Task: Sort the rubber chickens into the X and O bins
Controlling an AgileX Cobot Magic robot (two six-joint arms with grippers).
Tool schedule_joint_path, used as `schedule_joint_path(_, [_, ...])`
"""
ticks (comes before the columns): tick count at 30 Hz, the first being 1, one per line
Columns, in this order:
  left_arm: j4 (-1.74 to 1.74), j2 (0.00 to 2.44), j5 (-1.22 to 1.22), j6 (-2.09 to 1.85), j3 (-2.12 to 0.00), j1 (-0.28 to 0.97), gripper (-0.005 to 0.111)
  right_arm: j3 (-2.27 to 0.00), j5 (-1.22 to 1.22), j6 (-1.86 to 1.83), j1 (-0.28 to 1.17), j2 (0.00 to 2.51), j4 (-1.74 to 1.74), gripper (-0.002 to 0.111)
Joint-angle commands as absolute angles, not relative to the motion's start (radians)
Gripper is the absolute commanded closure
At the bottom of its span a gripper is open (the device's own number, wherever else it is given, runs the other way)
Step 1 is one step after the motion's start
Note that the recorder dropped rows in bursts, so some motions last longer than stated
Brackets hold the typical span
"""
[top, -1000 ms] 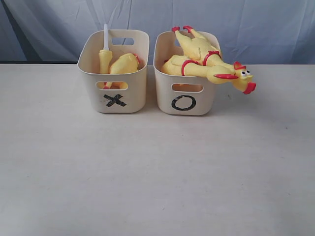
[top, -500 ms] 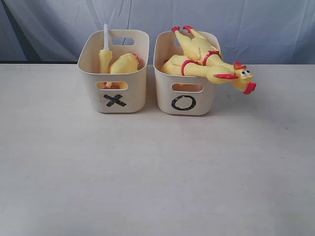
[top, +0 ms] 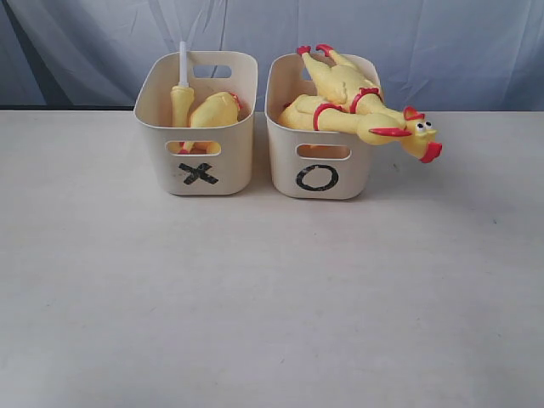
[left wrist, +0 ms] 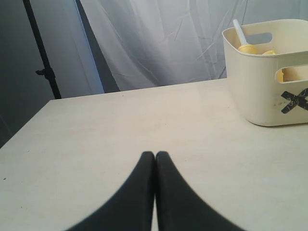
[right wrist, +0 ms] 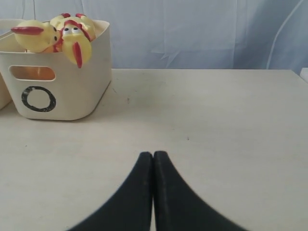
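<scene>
Pressed together and empty, the left end effector (left wrist: 154,155) and right end effector (right wrist: 153,154) are shown above the near desk (top: 272,297). Farther back, in the upper middle of the exterior view, the rubber chickens (top: 340,85) are seen lodged in the X bin (top: 197,161), left, and the O bin (top: 319,170), right. Sorting is judged complete; only the head (top: 416,132) overhanging the O bin's right rim might be tucked gently inward.

bins (top: 234,166) (top: 285,174): 2 | whole rubber chickens (top: 340,81) (top: 299,112): 2 | headless chicken (top: 217,109): 1 | leg piece (top: 181,100): 1
</scene>
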State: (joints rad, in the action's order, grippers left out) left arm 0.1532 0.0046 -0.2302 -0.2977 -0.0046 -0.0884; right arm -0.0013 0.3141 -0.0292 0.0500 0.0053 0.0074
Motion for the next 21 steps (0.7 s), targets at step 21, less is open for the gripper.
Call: schedule_joint_path(21, [0.16, 0.0, -0.239, -0.298, 0.0, -0.088, 0.106, 0.0, 0.319, -0.094, 0.042, 0.0, 0.0, 0.109])
